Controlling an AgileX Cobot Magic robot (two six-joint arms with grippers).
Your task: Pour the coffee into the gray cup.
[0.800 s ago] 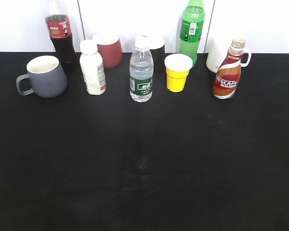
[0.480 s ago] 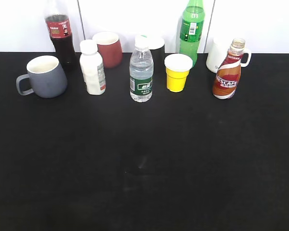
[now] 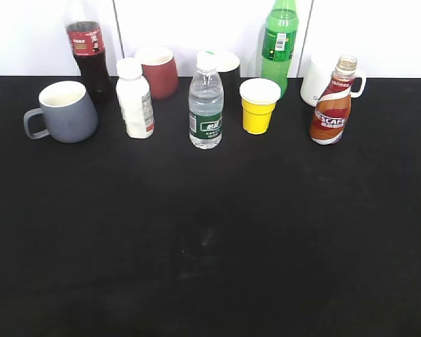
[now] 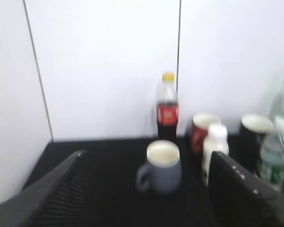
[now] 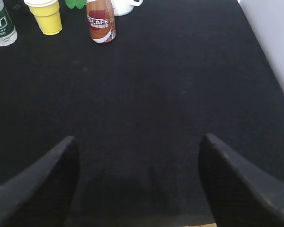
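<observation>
The curvy, brown-filled coffee (image 3: 331, 109) with its red-orange label stands upright, uncapped, while the left gripper (image 4: 146, 189) and right gripper (image 5: 137, 184) gape wide, empty.

table (image 3: 210, 267): black, matte | wall (image 3: 196, 28): white panels, dark vertical seams

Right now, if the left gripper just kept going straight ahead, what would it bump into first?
Most likely the white wall: the gray cup sits almost centred between the open left gripper fingers, but too low to be hit. The cola bottle stands behind it. Depth is blurry, so that is a guess.
</observation>
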